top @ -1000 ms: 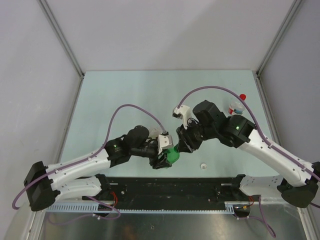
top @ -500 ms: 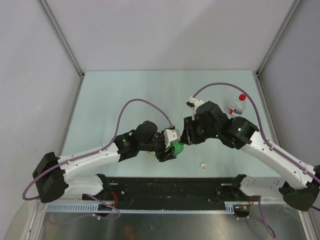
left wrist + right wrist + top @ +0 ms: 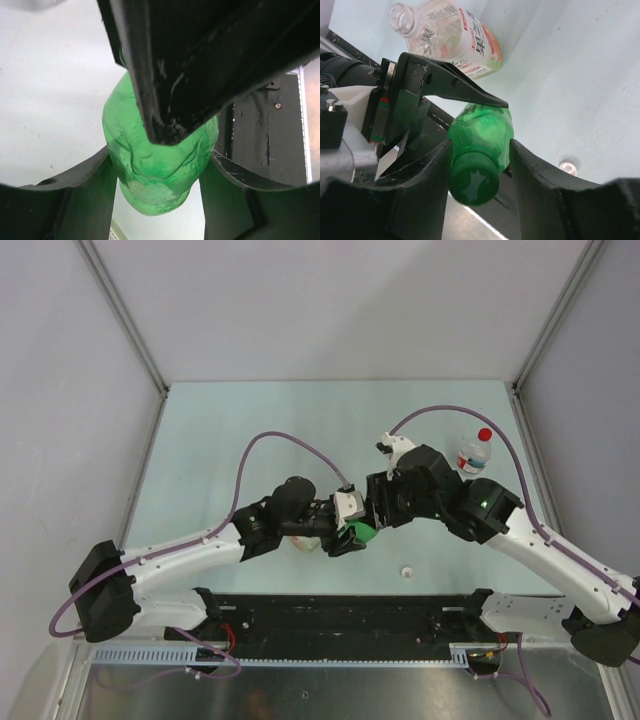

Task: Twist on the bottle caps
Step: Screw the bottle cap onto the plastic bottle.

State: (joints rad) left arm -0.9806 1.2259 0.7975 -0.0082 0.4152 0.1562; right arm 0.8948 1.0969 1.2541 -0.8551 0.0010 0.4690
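Above the table's (image 3: 250, 430) near centre, the left gripper (image 3: 160, 155) clamps the green bottle (image 3: 155, 195) by its body to resist rotation; the right gripper (image 3: 480, 145) straddles the green cap (image 3: 473, 186) on its neck, jaws parted slightly wider than it, probably to re-grip between turns.

Bright, even, soft-shadowed light throughout; near black jaws out of focus in both wrist views.
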